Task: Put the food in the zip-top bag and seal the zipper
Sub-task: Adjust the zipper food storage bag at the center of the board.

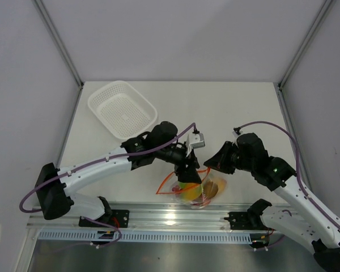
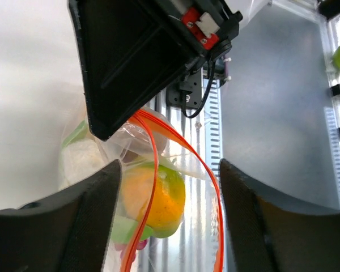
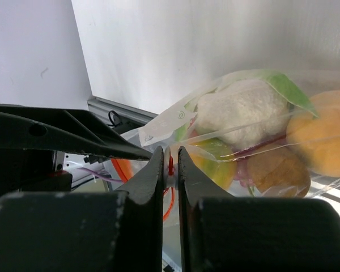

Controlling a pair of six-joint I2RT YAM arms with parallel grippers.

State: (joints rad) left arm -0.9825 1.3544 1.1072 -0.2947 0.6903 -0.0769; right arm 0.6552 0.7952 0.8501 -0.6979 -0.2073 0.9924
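Your left claw (image 2: 170, 170) stands spread astride the mouth of the zip-top bag (image 3: 173, 122), with the zipper (image 2: 207, 164) looping between its fingers. The bag sits at the near edge of the counter (image 1: 226, 107), between the arms, and holds the mango (image 2: 161, 201), white-and-green piece (image 3: 243, 107), brown piece (image 3: 277, 167) and orange (image 3: 323, 130). Your right claw (image 3: 170, 161) is pressed together, pinching the zipper at the bag's corner

No legible text, brands or numbers in any view. Small round mark on bag (image 3: 181, 115) edge: unreadable.
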